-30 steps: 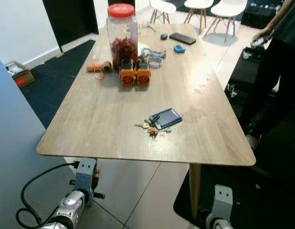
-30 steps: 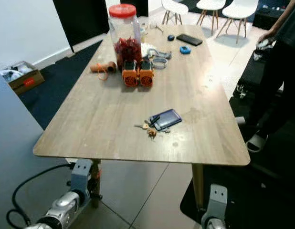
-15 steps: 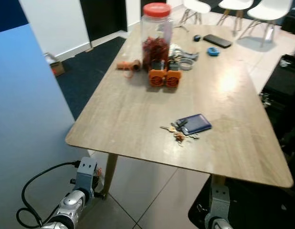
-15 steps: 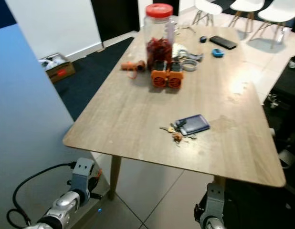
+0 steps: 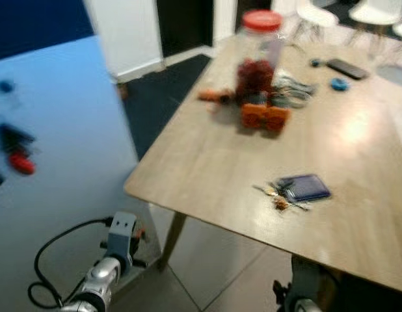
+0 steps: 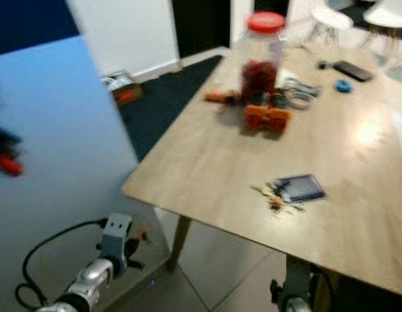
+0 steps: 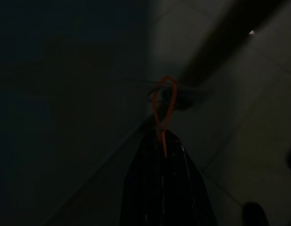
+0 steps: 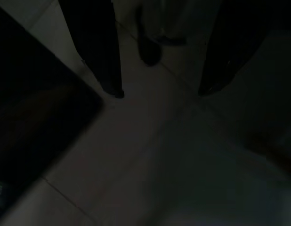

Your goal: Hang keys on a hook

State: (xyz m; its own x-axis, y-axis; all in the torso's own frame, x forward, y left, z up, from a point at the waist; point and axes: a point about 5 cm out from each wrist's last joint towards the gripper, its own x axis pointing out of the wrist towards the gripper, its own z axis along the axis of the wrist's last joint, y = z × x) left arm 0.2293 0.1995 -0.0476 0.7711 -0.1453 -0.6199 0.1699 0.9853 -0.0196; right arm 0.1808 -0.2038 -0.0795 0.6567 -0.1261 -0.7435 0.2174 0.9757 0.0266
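A: Lying near the front edge of the table (image 5: 207, 162), near the middle of its width, is the bunch of keys (image 5: 279, 195), touching the front-left corner of a dark blue wallet (image 5: 305, 187). The picture is blurred, so I cannot count the keys.

B: And farther back on the table?

A: Toward the far end stands a tall jar (image 5: 259, 45) with a red lid and something red inside. Two orange objects (image 5: 266, 118) sit just in front of it, and a small orange thing (image 5: 214, 97) lies near the left edge. Behind the jar are a grey tangle I cannot identify, a blue disc (image 5: 339, 84) and a dark phone (image 5: 347, 67). The table's right side is cut off by the frame.

B: The grippers?

A: Both arms hang low, below the table's front edge. The left gripper (image 7: 162, 183) shows in a very dark wrist picture as one black mass with a thin orange loop (image 7: 163, 106) at its tip; I cannot tell whether the fingers are together. The right gripper (image 8: 157, 92) has its two fingers (image 8: 96, 52) spread well apart over pale floor tiles, holding nothing.

B: Any hook?

A: To the left is a blue panel (image 5: 64, 149) with smeared red and dark blobs (image 5: 15, 153) on it; too blurred to say what they are.
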